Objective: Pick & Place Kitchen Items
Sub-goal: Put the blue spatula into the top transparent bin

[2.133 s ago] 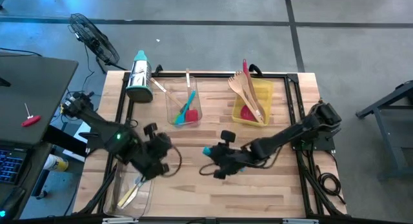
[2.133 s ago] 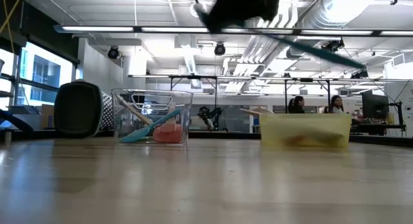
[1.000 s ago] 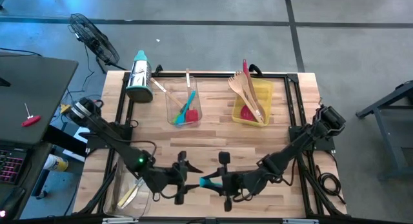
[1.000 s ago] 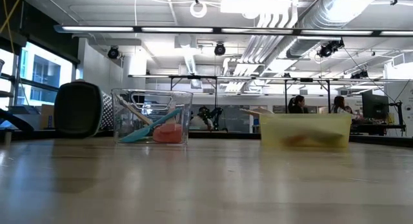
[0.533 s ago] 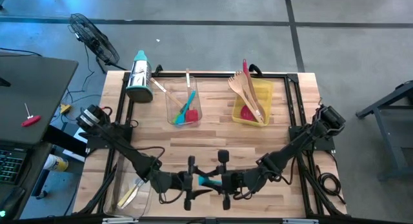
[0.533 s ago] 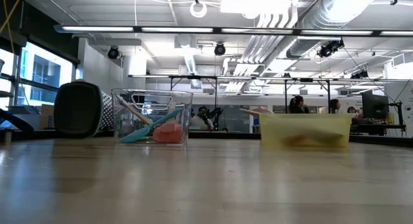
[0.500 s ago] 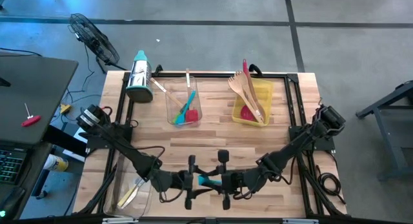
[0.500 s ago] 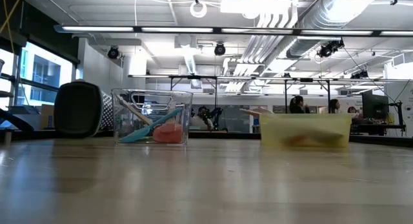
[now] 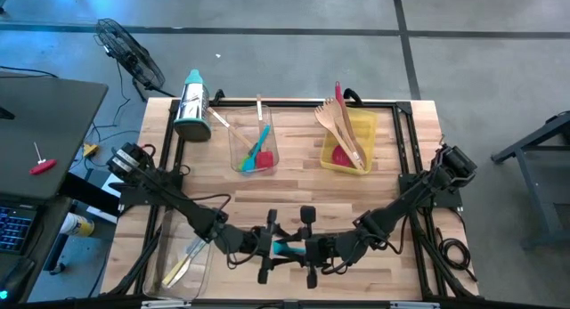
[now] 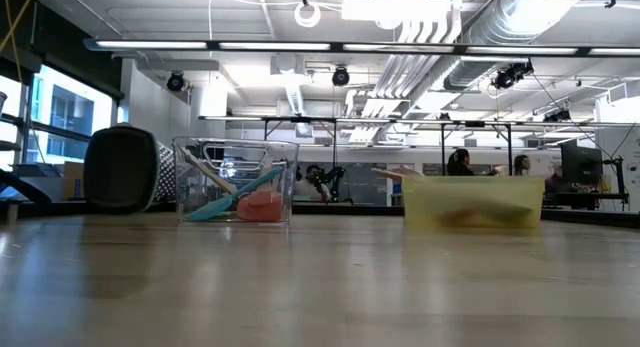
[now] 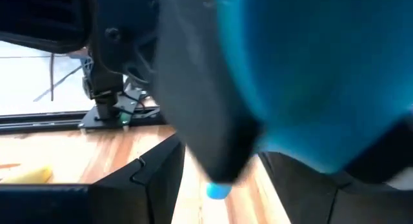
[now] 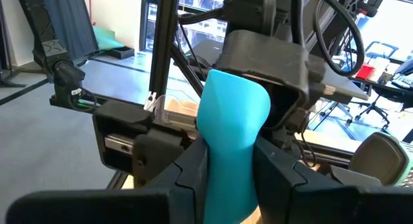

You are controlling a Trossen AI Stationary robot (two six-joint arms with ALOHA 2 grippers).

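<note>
Above the table's near middle my two grippers face each other, fingertips almost meeting. My right gripper (image 9: 299, 249) is shut on a teal spatula (image 9: 286, 248), whose wide end (image 12: 233, 114) points at my left gripper (image 9: 272, 247). That gripper is open, and the teal end (image 11: 310, 69) fills its wrist view, close in front of its fingers. More kitchen items lie in the clear bin (image 9: 252, 147) and the yellow bin (image 9: 349, 142). Neither gripper shows in the low view. My right gripper pinches the teal spatula between its two fingers, below the wide end (image 12: 229, 179). The fingers come level from the table's right. The spatula is lifted clear of the table, its wide end sticking out past the fingertips. Whether my left gripper touches the spatula I cannot tell.
A steel grater (image 9: 192, 107) with a teal top lies at the far left. Another clear bin (image 9: 183, 260) with a pale utensil sits at the near left under my left arm. The bins stand along the far side (image 10: 235, 182) (image 10: 472, 202).
My left gripper has moved toward the table's right, level with my right gripper, until its open fingers reached the spatula's teal end. It turned a good deal on the way. My right gripper has moved up and across with the spatula.
</note>
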